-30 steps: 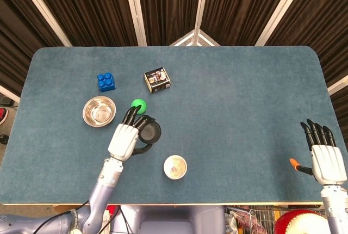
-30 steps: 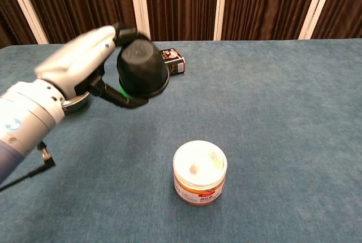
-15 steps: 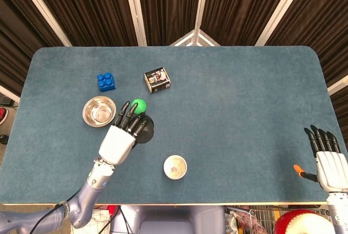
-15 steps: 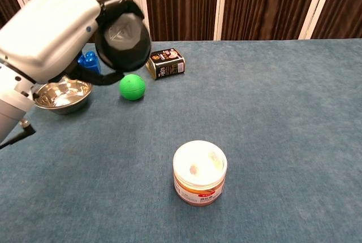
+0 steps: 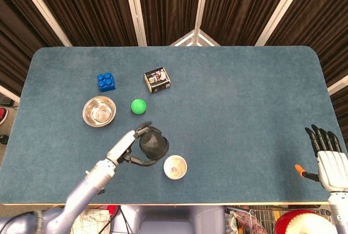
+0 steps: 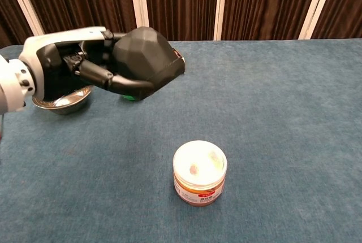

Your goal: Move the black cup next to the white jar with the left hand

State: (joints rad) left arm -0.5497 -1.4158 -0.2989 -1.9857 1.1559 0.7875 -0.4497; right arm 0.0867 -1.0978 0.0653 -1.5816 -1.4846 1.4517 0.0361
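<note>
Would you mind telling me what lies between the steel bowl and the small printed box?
The green ball sits on the cloth between the steel bowl and the printed box, clearest in the head view.

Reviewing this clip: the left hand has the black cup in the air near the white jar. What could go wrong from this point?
1. The black cup lies tilted on its side in the left hand, so it may land on its side or roll unless turned upright first.
2. In the head view it hangs just up-left of the white jar; a careless descent could knock the jar.
3. The fingers wrap only part of the cup, so it might slip.
</note>
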